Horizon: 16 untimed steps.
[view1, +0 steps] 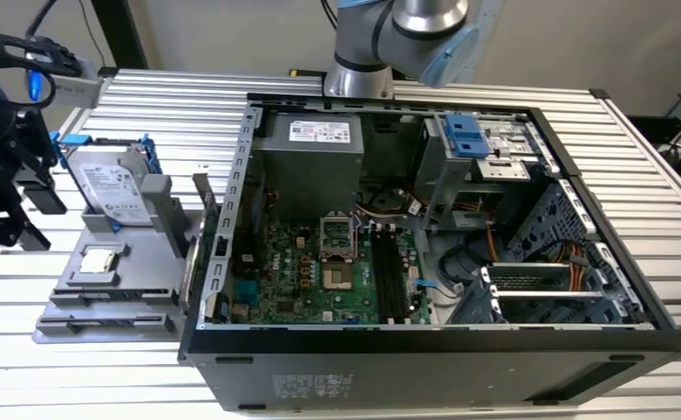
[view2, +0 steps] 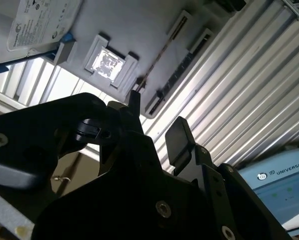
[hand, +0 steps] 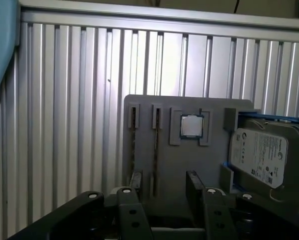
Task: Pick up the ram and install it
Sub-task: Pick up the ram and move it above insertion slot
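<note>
Second wrist view: gripper (view2: 155, 117) empty, fingers spread apart, hanging over the grey holder (view2: 134, 25). The ram (view2: 160, 54) stands on edge in a holder slot just ahead of the fingertips, with the processor (view2: 108, 62) in the next pocket. Risk, as I judge it: the stick's near end appears to line up with one finger rather than the gap, so a descent could strike its top edge or the slot wall, and a grip near one end could cock it.

Hard drive (view1: 116, 188) and processor (view1: 98, 260) sit on grey tray (view1: 124, 302).

One computer case (view1: 434, 372), one hard drive (view1: 113, 184), one processor chip (view1: 98, 260), one grey tray (hand: 179, 160).
</note>
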Each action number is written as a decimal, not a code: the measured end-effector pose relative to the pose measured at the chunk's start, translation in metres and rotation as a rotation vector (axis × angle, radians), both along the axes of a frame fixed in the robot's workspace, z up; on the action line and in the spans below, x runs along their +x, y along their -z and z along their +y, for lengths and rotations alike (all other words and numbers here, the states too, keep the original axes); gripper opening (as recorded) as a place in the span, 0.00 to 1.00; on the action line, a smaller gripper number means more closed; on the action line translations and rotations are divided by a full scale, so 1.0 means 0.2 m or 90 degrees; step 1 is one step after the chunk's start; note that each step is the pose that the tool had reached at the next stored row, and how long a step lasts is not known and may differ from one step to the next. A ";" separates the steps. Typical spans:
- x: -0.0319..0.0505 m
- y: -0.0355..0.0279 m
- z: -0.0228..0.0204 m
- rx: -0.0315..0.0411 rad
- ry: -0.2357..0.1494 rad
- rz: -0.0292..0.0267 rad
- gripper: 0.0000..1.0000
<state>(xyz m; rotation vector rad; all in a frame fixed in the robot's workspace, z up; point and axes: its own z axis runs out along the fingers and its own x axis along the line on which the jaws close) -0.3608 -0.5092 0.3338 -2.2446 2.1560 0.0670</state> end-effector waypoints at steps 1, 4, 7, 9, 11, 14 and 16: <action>0.000 0.008 -0.001 0.0000 0.000 0.0000 1.00; 0.001 0.033 -0.006 0.0000 0.000 0.0000 1.00; 0.001 0.059 -0.013 0.0000 0.000 0.0001 1.00; 0.001 0.077 -0.021 0.0000 0.000 0.0000 1.00; 0.001 0.095 -0.026 0.0000 0.000 0.0001 1.00; 0.002 0.122 -0.033 0.0000 0.000 0.0001 1.00; 0.004 0.140 -0.036 0.0000 0.000 0.0000 1.00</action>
